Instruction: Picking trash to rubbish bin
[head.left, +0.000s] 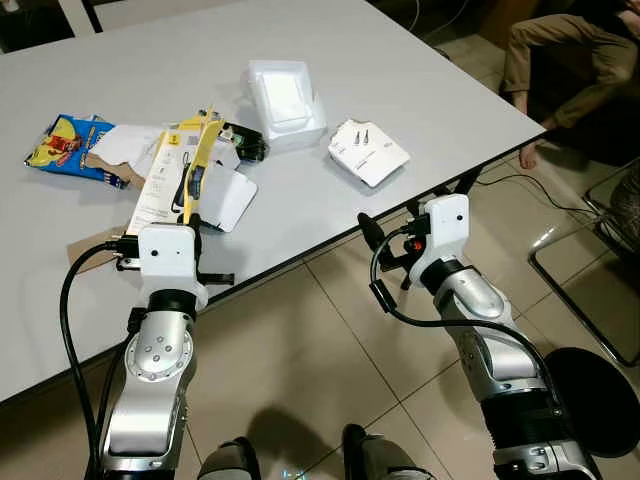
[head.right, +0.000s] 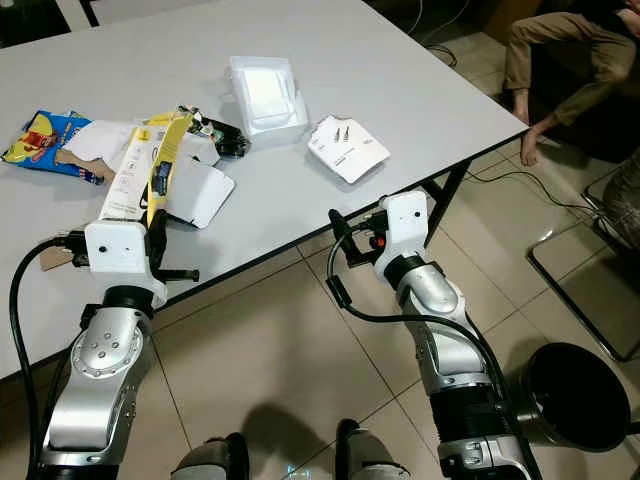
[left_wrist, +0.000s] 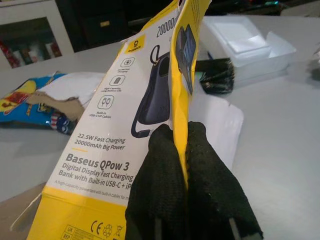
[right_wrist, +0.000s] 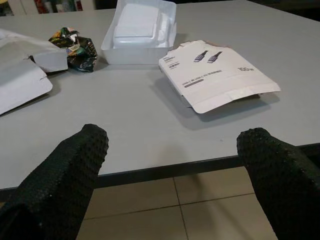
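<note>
My left gripper (left_wrist: 186, 155) is shut on the edge of a yellow and white power bank box (head.left: 178, 172), held just above the grey table (head.left: 420, 70) near its front edge. Around it lie a blue snack bag (head.left: 68, 146), a flat white card piece (head.left: 232, 196) and a crumpled dark wrapper (head.left: 246, 142). A white plastic tray (head.left: 286, 98) and a white cable box (head.left: 368, 152) lie further right. My right gripper (right_wrist: 172, 170) is open at the table's front edge, facing the cable box (right_wrist: 217, 75), with nothing between its fingers.
A black round bin (head.right: 575, 395) stands on the tiled floor at my lower right. A person (head.left: 575, 55) sits beyond the table's right corner. A metal chair frame (head.left: 590, 270) and a cable on the floor are to the right.
</note>
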